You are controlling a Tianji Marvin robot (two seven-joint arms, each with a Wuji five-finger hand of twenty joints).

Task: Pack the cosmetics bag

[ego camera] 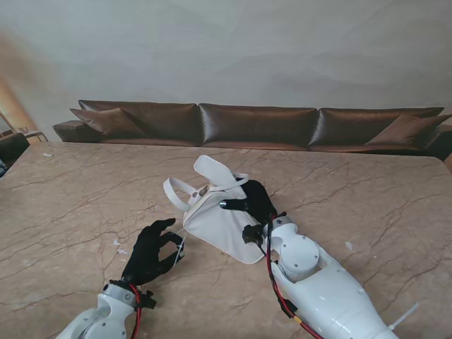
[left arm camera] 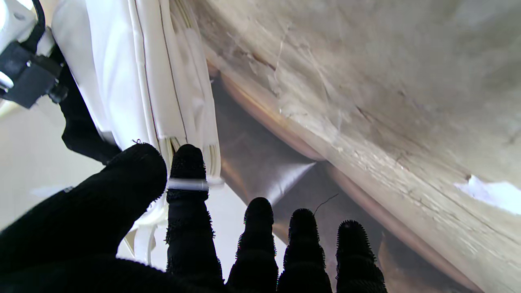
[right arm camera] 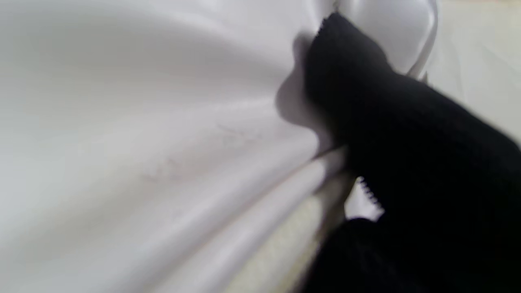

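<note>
Currently, the white cosmetics bag (ego camera: 222,219) lies at the centre of the marble tabletop (ego camera: 367,191), flap raised at its far end. My right hand (ego camera: 256,203) grips the bag's right edge; in the right wrist view 1 black finger presses into the white fabric (right arm camera: 163,142). My left hand (ego camera: 150,252) hovers above the tabletop just left of the bag, fingers (left arm camera: 187,171) spread, thumb and index finger near a thin white cord (left arm camera: 188,184) across the fingertip. Whether they pinch it I cannot tell. Beyond the tabletop stands a brown sofa (ego camera: 258,125).
</note>
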